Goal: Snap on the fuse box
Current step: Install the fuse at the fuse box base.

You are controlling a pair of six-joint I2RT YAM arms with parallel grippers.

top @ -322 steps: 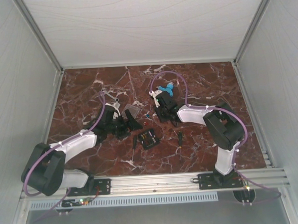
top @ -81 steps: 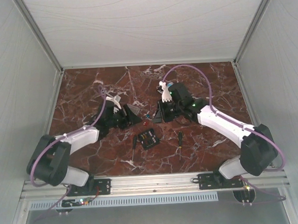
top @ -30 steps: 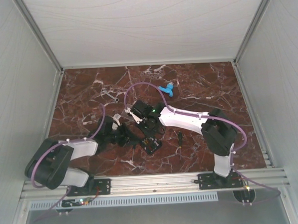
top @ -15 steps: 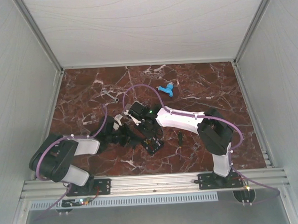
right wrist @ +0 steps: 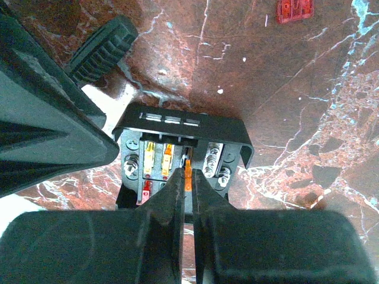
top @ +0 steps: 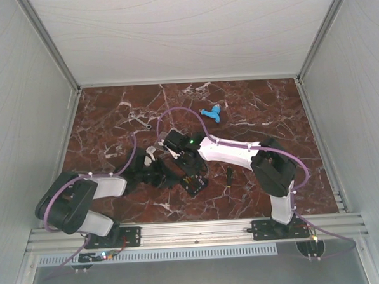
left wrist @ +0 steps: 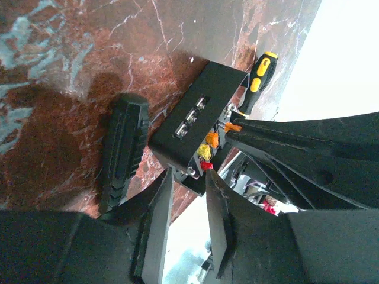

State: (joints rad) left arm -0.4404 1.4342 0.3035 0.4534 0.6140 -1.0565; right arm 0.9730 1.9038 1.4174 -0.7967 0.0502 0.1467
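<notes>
While right gripper (right wrist: 184, 177) pinches orange fuse (right wrist: 188, 167), tips inside fuse box (right wrist: 177, 124)

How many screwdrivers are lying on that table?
2. The ribbed black-handled screwdriver lies close beside the fuse box; the yellow-and-black screwdriver lies on the box's opposite side. The arms could be hiding more.
</notes>
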